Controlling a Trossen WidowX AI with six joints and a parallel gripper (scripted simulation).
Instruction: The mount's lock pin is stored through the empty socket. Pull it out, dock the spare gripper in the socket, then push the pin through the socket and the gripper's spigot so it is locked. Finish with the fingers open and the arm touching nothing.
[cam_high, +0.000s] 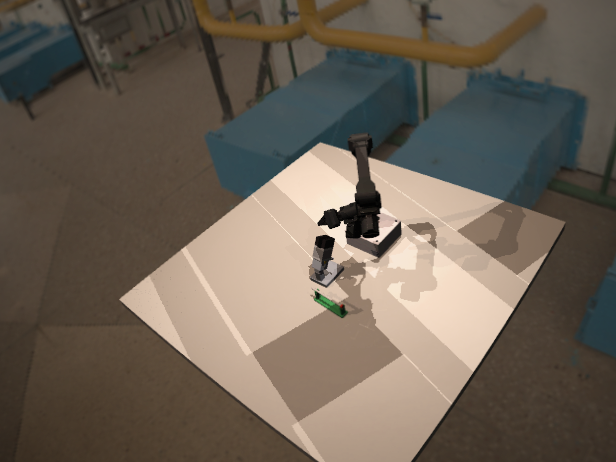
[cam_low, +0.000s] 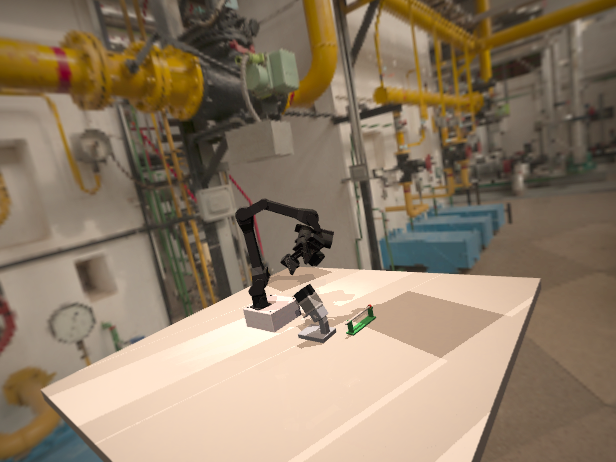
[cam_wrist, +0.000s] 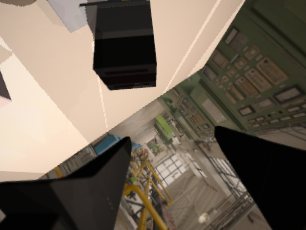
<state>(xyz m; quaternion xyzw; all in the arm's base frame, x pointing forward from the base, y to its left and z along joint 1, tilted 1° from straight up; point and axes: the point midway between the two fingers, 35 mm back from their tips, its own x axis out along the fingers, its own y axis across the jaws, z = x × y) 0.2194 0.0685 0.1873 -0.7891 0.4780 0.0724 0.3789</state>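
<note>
My gripper (cam_low: 302, 266) (cam_wrist: 172, 136) is open and empty, above the spare gripper and apart from it. The spare gripper (cam_high: 324, 244) (cam_low: 311, 301) (cam_wrist: 125, 52) is a grey body with a black end. It stands tilted at the mount, black end up and towards the arm's base. The mount has a pale grey base plate (cam_high: 336, 273) (cam_low: 310, 333) (cam_wrist: 71, 14). How deep the spigot sits in the socket is too small to tell. A thin pale rod (cam_low: 359, 316), perhaps the lock pin, spans the posts of a green rack (cam_high: 330, 304) (cam_low: 361, 325), with red at one end. No pin is discernible in the socket.
The arm's white base box (cam_high: 367, 243) (cam_low: 270, 318) stands close to the mount. The green rack is on the mount's other side. Shadows and light bands cross the table top (cam_high: 215, 280) (cam_low: 240, 395).
</note>
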